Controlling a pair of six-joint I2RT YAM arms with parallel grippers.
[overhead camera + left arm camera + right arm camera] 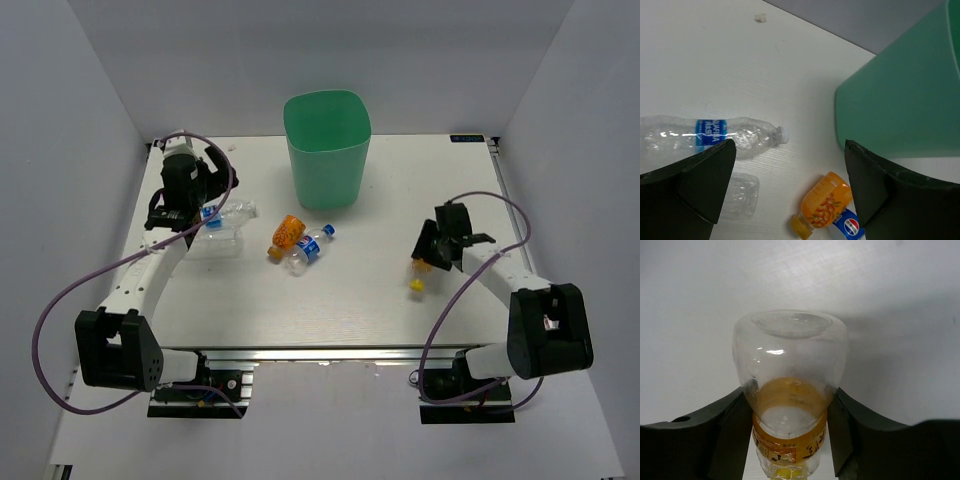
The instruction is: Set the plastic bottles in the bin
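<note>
The mint-green bin stands at the back middle of the table. My left gripper hangs open and empty above the table's left side. Near it lie a clear blue-labelled bottle and a second crushed clear bottle. An orange bottle and a blue-labelled Pepsi bottle lie together in front of the bin. My right gripper is shut on a clear bottle with an orange label and a yellow cap.
White walls enclose the table on the left, back and right. A small white scrap lies on the table near the back. Purple cables loop out beside both arms.
</note>
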